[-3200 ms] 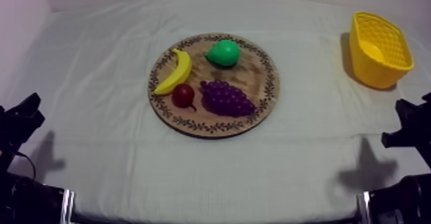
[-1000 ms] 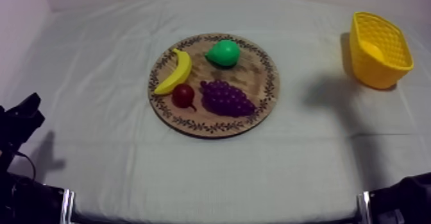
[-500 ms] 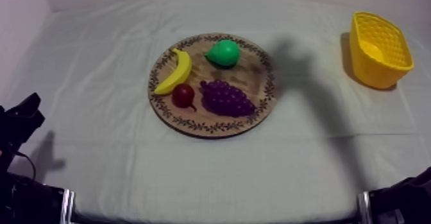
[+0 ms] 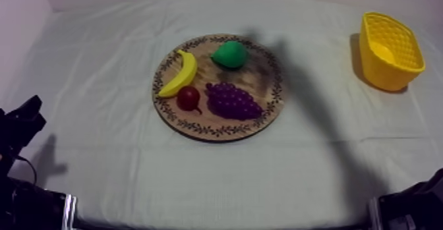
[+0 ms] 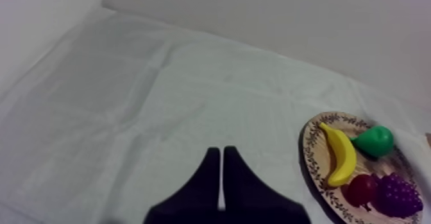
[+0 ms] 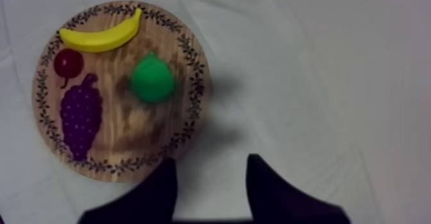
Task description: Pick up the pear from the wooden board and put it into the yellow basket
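Observation:
The green pear [image 4: 229, 54] lies at the far side of the round wooden board [image 4: 217, 131], in the shadow of my right arm. From above, my right gripper [image 6: 211, 165] hangs open over the cloth just beside the board's rim [image 6: 192, 120], a short way from the pear [image 6: 152, 79], with nothing between its fingers. The yellow basket [image 4: 390, 50] stands at the far right of the table. My left gripper [image 5: 221, 151] is shut into a narrow wedge over bare cloth, far from the pear [image 5: 374, 140]; it rests low at the left [image 4: 29, 111].
A banana [image 4: 181, 73], a small red fruit [image 4: 188, 97] and a bunch of grapes [image 4: 232, 101] share the board with the pear. Bare cloth lies between board and basket. Part of my right arm [image 4: 412, 206] sits at the lower right edge.
My right gripper's fingers have spread apart. The right arm's shadow has slid left from near the basket onto the board's right side and the pear. The left arm is unmoved.

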`<action>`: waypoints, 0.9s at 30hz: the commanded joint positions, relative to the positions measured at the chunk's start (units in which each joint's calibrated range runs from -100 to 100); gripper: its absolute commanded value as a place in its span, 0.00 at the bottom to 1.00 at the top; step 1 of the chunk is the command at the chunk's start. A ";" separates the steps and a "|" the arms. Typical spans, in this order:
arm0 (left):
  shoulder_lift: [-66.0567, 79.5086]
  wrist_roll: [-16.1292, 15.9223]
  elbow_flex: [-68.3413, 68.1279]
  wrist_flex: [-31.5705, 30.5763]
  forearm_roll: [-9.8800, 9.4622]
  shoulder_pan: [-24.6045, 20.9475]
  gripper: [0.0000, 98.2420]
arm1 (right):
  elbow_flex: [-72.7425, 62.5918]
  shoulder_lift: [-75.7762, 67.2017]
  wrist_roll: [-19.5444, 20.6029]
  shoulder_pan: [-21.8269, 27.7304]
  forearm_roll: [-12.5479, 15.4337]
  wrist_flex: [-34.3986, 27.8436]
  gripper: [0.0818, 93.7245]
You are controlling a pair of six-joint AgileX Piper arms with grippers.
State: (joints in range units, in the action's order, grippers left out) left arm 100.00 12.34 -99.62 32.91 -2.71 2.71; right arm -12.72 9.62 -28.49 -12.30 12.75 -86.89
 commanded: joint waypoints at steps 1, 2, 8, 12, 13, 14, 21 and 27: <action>0.00 -0.01 -0.05 -0.01 0.00 0.01 0.00 | -0.65 1.52 -0.32 -0.28 -0.28 0.21 0.51; 0.00 0.01 -0.05 -0.01 0.00 0.01 0.00 | -0.92 2.15 -0.37 -0.43 -0.54 0.33 0.56; 0.00 -0.01 -0.05 -0.01 0.00 0.01 0.00 | -1.74 5.88 0.35 -1.77 -2.82 1.50 0.84; 0.00 -0.01 -0.05 -0.01 0.00 0.01 0.00 | -1.27 8.16 0.61 -2.62 -3.97 2.82 0.93; 0.00 -0.01 -0.05 -0.01 0.00 0.01 0.00 | -1.06 8.68 0.53 -2.78 -4.15 3.17 0.94; 0.00 -0.01 -0.05 -0.01 0.00 0.01 0.00 | -0.84 9.20 0.41 -2.92 -4.27 3.56 0.94; 0.00 -0.01 -0.05 -0.01 0.00 0.01 0.00 | -1.61 14.31 -0.18 -4.08 -4.61 5.17 0.96; 0.00 -0.01 -0.05 -0.01 0.00 0.01 0.00 | -3.71 19.43 -0.08 -5.52 -4.62 6.06 0.96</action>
State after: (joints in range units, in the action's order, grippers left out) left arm 100.00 12.34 -99.62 32.91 -2.71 2.71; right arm -16.16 27.95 -28.61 -17.68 8.08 -80.58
